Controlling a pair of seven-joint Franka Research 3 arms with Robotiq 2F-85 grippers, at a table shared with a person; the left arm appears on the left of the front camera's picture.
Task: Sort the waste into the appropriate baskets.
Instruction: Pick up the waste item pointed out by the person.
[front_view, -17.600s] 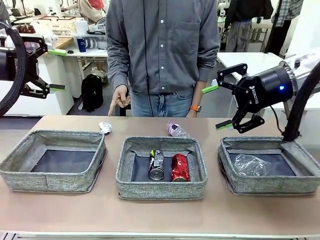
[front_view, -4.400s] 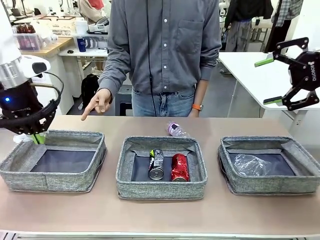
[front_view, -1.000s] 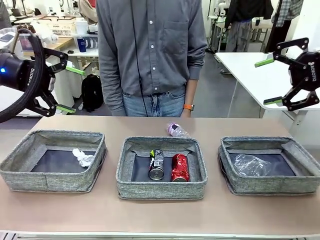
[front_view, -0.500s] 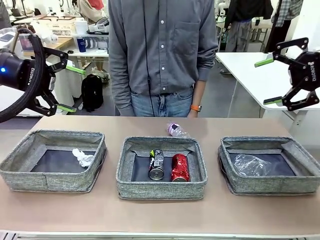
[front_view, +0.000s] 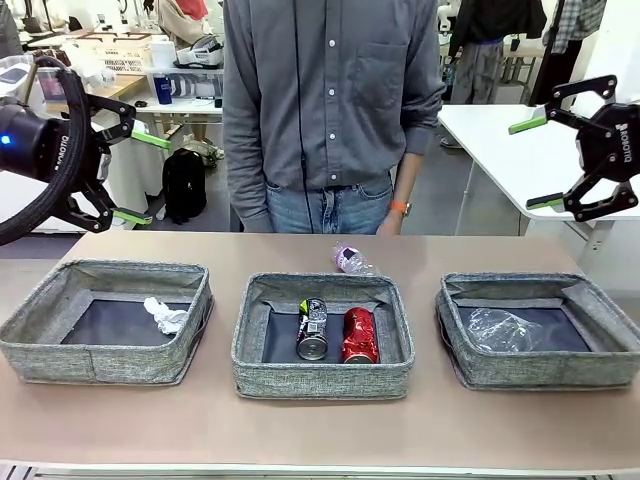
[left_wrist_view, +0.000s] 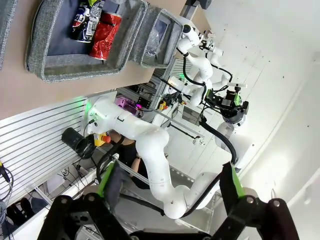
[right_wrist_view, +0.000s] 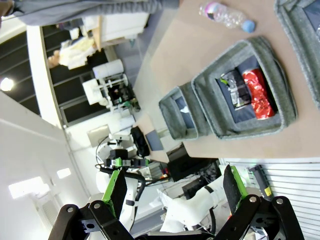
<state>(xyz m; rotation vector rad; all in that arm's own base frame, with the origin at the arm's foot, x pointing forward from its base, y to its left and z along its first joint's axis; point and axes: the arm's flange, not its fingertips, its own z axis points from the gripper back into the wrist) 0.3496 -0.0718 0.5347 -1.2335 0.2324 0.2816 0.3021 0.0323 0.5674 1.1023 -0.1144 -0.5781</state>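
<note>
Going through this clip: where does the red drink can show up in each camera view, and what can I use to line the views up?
Front view: the red drink can lies in the middle basket, right of the dark printed can.
Left wrist view: near the top edge, left of centre, in the same basket.
Right wrist view: right of centre, in the same basket.
Shared landmark: the dark printed can beside it.
</note>
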